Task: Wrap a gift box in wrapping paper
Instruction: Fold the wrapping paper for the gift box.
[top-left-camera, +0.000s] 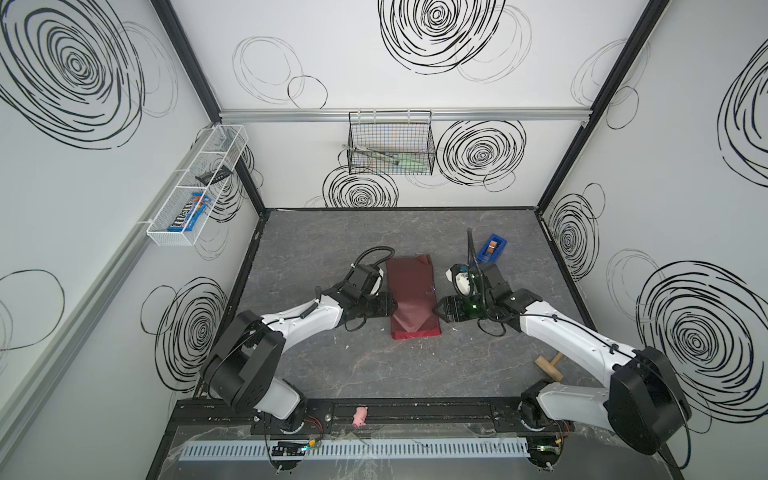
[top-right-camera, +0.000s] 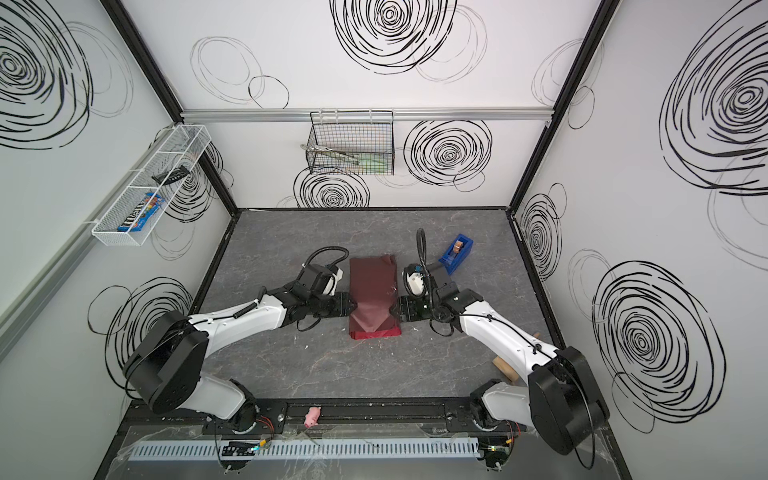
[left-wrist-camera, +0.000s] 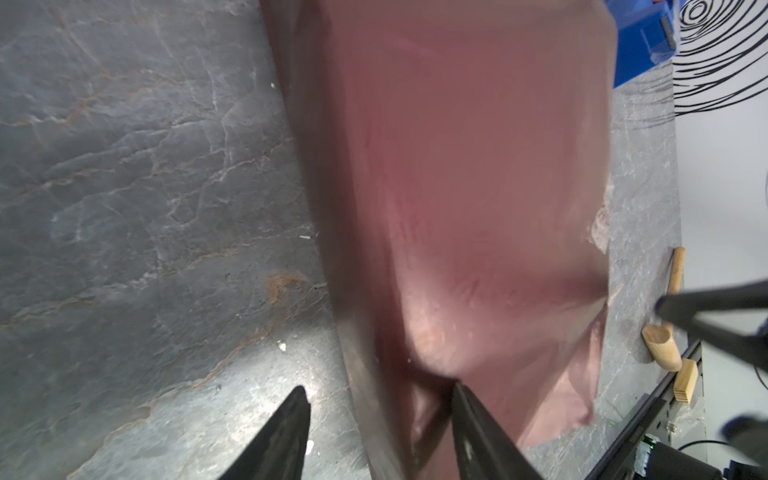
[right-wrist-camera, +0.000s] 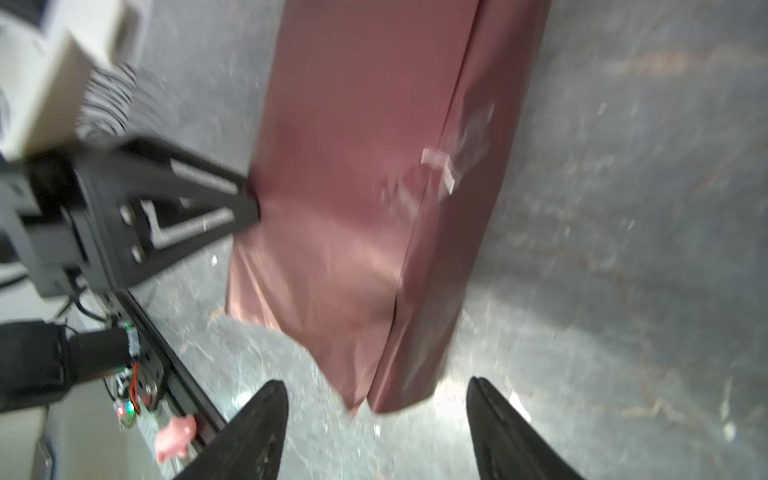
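1. The wrapping paper (top-left-camera: 411, 299) lies near the tape dispenser (top-left-camera: 492, 248), to the robot's left of it, folded into a long sleeve. The gift box is hidden, presumably inside.
2. A tape strip (right-wrist-camera: 438, 164) crosses the seam, so the body wrap looks done.
3. Both sleeve ends appear untaped; closing them is what is left.
4. The left gripper (top-left-camera: 392, 306), across the paper from the dispenser, and the right gripper (top-left-camera: 438, 311), on the dispenser's side, both have their jaws apart and clamp nothing.

Both arms stretch inward from the table's (top-left-camera: 374, 374) near edge; the left gripper (top-left-camera: 394, 307) and right gripper (top-left-camera: 437, 310) face each other over its middle, apart; both sets of jaws stand parted.
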